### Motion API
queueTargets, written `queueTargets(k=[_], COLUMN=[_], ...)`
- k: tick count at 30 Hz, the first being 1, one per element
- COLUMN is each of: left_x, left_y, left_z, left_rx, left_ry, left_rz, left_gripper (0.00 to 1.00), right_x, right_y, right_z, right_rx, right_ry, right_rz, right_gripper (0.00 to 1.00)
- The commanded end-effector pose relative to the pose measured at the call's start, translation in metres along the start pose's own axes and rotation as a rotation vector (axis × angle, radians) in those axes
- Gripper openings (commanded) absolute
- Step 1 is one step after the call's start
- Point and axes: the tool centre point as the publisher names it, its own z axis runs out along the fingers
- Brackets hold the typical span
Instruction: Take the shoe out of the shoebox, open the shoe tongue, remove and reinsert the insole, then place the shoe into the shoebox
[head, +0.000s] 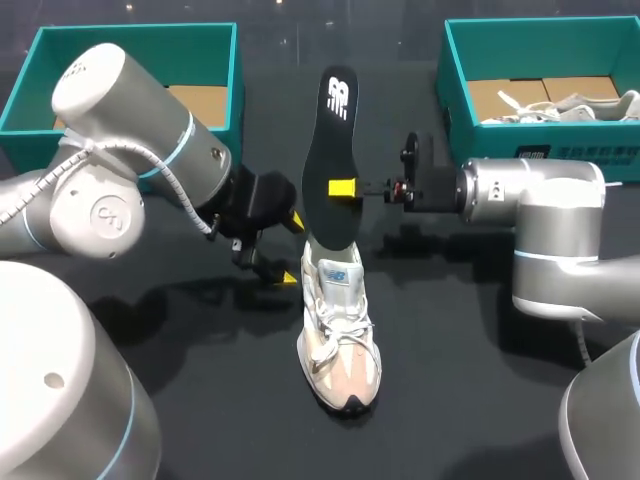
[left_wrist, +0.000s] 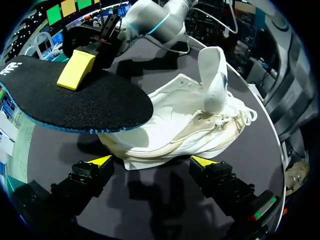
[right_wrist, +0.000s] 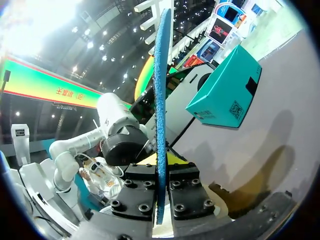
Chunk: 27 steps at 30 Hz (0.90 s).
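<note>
R pincer (head: 343, 188) on insole (head: 328, 140) edge

Table stock, as we count it
We list 2 shoeboxes: left shoebox (head: 140, 40), right shoebox (head: 452, 80); 2 shoes: centre shoe (head: 340, 340), boxed shoe (head: 590, 105); 1 insole (head: 325, 150); 2 grippers: left gripper (head: 293, 250), right gripper (head: 341, 188).

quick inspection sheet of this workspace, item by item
surface: black table
job's things: white sneaker on the table, tongue raised; black insole held upright over its heel; left shoebox; right shoebox holding another shoe
clutter: nothing seen
grippers: left gripper open beside the sneaker's heel; right gripper shut on the insole
cables: pale cable along the left arm
surroundings: exhibition hall with screens, signs and lights
</note>
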Motion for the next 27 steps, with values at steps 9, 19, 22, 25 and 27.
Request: queueTargets(k=[9,19,22,25,27], left_x=[0.001,0.001,0.001,0.001,0.001], left_y=[-0.003,-0.003,-0.003,-0.003,-0.003], left_z=[0.005,0.005,0.005,0.005,0.005], left_rx=[-0.025,-0.026,-0.026,-0.026,-0.026], left_ry=[-0.015,-0.007,-0.007,-0.007,-0.007], left_rz=[-0.007,-0.008,-0.008,-0.008,-0.008], left_gripper=[1.0,1.0,1.0,1.0,1.0], right_x=[0.0,0.001,0.0,0.0,0.003], right_y=[-0.004,-0.011,-0.015,-0.018,-0.022], right_z=[0.002,0.006,0.008,0.007,0.006], right_rx=[-0.001,-0.039,-0.058,-0.074,-0.065], right_ry=[0.017,0.043,0.035,0.016,-0.003], right_rz=[-0.015,-0.068,-0.081,-0.105,-0.141], right_gripper=[0.0,0.0,0.0,0.0,0.0])
